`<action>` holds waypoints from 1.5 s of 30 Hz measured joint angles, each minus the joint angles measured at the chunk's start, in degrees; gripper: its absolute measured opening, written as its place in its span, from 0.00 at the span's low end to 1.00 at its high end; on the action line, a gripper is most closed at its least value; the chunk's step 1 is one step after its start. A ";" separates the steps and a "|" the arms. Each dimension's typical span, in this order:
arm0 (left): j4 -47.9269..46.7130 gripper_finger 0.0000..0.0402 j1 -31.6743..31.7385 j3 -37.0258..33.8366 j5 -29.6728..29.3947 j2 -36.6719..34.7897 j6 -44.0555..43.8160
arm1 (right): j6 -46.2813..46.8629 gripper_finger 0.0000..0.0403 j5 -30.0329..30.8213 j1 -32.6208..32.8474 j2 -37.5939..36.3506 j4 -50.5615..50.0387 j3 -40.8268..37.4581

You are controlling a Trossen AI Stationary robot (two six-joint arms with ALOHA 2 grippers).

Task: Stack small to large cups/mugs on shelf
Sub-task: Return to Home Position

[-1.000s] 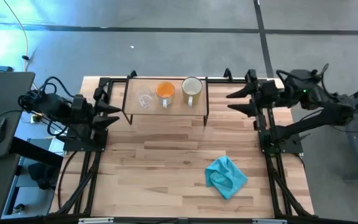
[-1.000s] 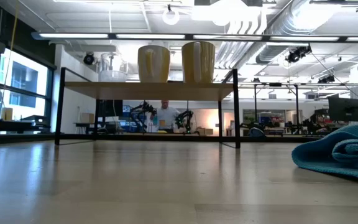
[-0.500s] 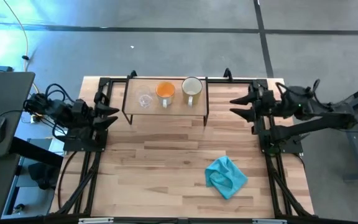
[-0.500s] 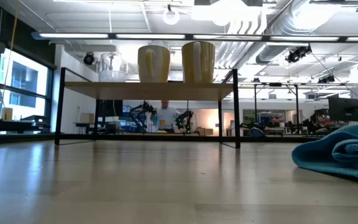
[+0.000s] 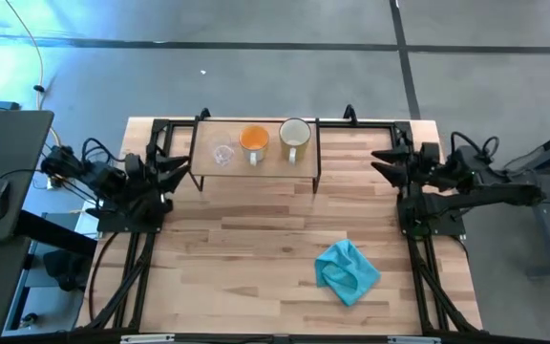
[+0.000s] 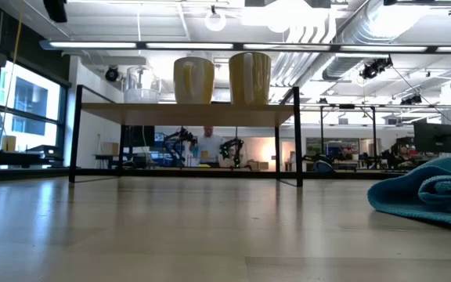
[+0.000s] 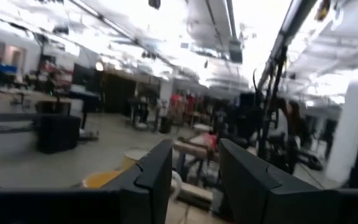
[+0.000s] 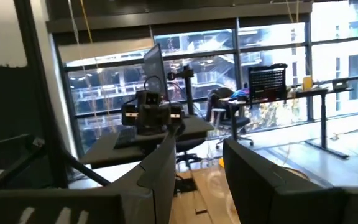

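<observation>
Left gripper moves high above the surface's left edge, fingers apart, empty. On the shelf, glass, orange mug and white mug stand in a row, small to large; the job looks done. Right gripper moves high up opposite, fingers apart, empty.

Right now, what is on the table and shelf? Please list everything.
glass cup: one, clear, shelf, left end of row
orange mug: one, orange, shelf, middle of row
cream-white mug: one, cream-white, shelf, right end of row
shelf: one, light wood, black legs, table's back edge
cloth: one, teal-blue, on table, toward right arm
table: one, light wood, under everything
left gripper: one, dark, open, beside shelf's left end
right gripper: one, dark, open, apart from shelf's right end
</observation>
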 joint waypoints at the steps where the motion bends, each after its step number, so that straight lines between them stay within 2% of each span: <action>1: 1.56 0.30 0.00 -0.95 -0.01 -1.08 1.02 | -0.69 0.31 0.52 0.00 -0.32 -0.34 0.00; 5: 5.92 0.30 -0.01 -3.38 -0.05 -6.43 6.38 | -2.64 0.31 4.22 0.00 -1.29 -1.20 0.00; 13: 1.42 0.30 0.00 -3.88 -4.17 -18.32 15.20 | -3.60 0.31 12.84 0.02 -1.49 -5.50 0.00; 16: 1.76 0.30 -0.02 -3.66 -8.42 -18.22 19.71 | -3.65 0.31 15.64 0.00 -2.43 -6.52 0.00; 18: 2.03 0.30 0.00 -3.60 -9.22 -18.28 20.78 | -3.95 0.31 16.39 0.00 -3.43 -6.35 0.00; 25: -1.17 0.30 0.00 -3.57 -6.55 -18.22 17.27 | -3.28 0.31 14.37 0.00 -6.52 -8.52 0.04; 34: -13.56 0.30 0.00 -4.37 -1.87 -18.22 4.69 | 0.46 0.31 9.50 0.00 -6.44 -14.89 0.04; 37: -11.95 0.30 0.00 -6.14 -4.40 -18.22 7.26 | -0.02 0.31 9.22 0.02 -6.46 -15.95 0.04; 40: -4.70 0.29 0.04 -7.90 -6.55 -18.22 13.51 | -1.09 0.31 9.24 0.00 -6.46 -16.33 0.04; 45: 7.81 0.22 0.04 -10.69 -3.76 -18.22 22.28 | -1.04 0.31 9.19 0.00 -6.46 -16.44 0.04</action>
